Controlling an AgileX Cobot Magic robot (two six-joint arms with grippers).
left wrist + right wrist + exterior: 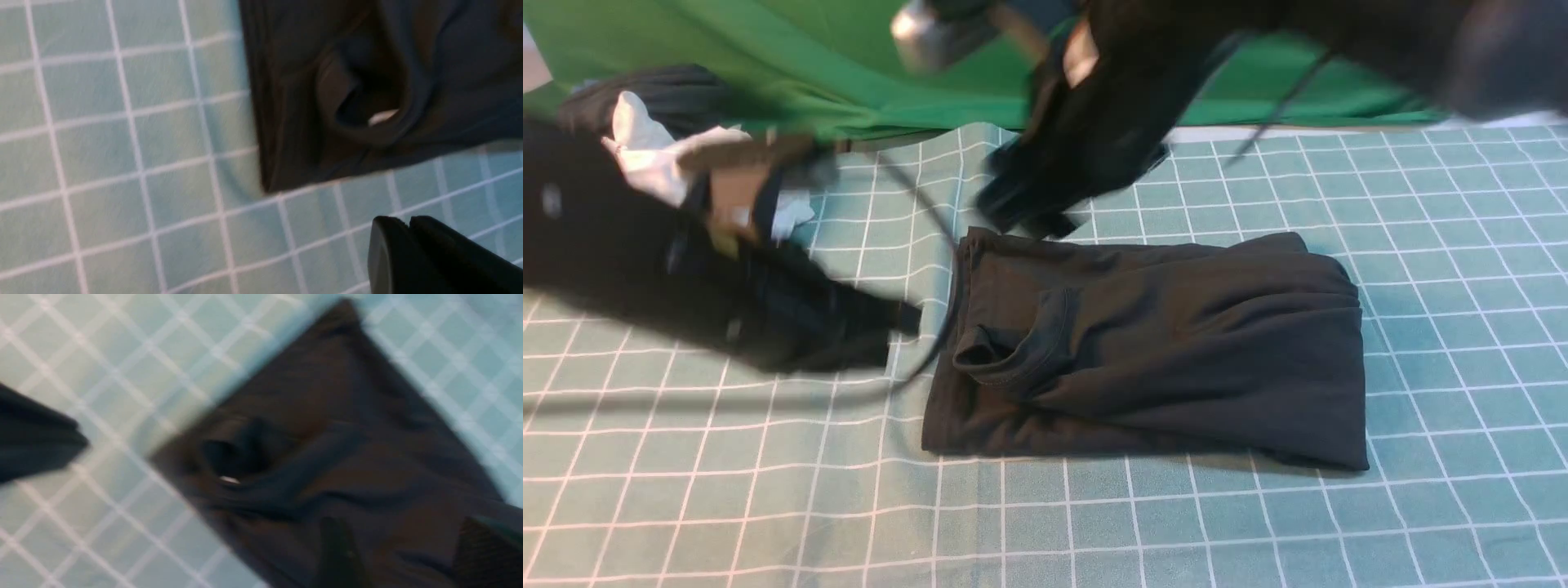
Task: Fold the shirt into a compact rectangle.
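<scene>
On the teal, white-gridded table cloth (1176, 523), the black long-sleeved cotton shirt (1160, 343) lies folded into a rough rectangle at centre, where the parted, empty right gripper (402, 539) or the closed, empty left gripper (408, 224) could snag its raised collar (1005, 351) and undo the fold.

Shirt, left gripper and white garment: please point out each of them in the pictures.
shirt (1176, 351): front view, middle of the folded body.
left gripper (408, 230): left wrist view, between its shut fingertips.
white garment (645, 159): front view, its bunched middle.
</scene>
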